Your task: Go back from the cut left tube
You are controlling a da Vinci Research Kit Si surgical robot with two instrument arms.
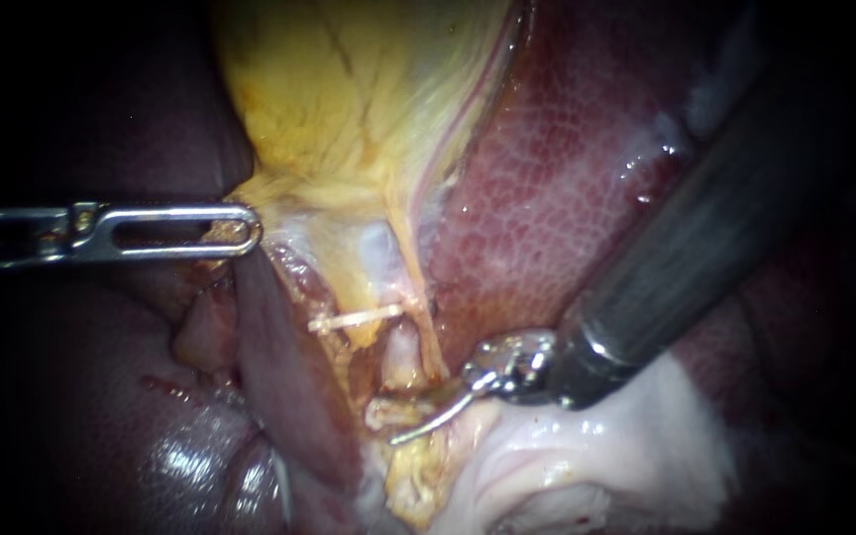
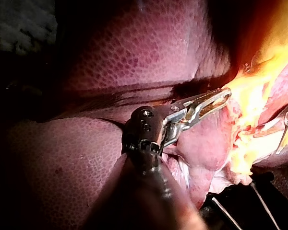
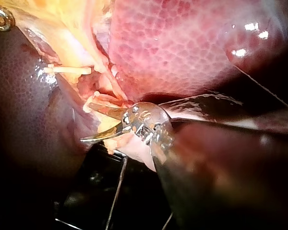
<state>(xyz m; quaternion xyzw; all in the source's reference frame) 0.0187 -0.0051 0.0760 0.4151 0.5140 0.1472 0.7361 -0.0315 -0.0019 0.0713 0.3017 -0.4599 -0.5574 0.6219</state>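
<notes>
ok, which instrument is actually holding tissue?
The left instrument, entering from the left: its slotted jaws are shut on the yellow gallbladder edge. The right instrument has curved blades standing open, gripping nothing.

Dark surface beside the lit area, thin pale strands crossing it, grey mottled patch well apart in the gloom, bright light concentrated centrally, surroundings falling to black.

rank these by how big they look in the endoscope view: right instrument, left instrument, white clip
1. right instrument, though its shaft looks close to the camera, which inflates it
2. left instrument
3. white clip, clearly smallest
</notes>
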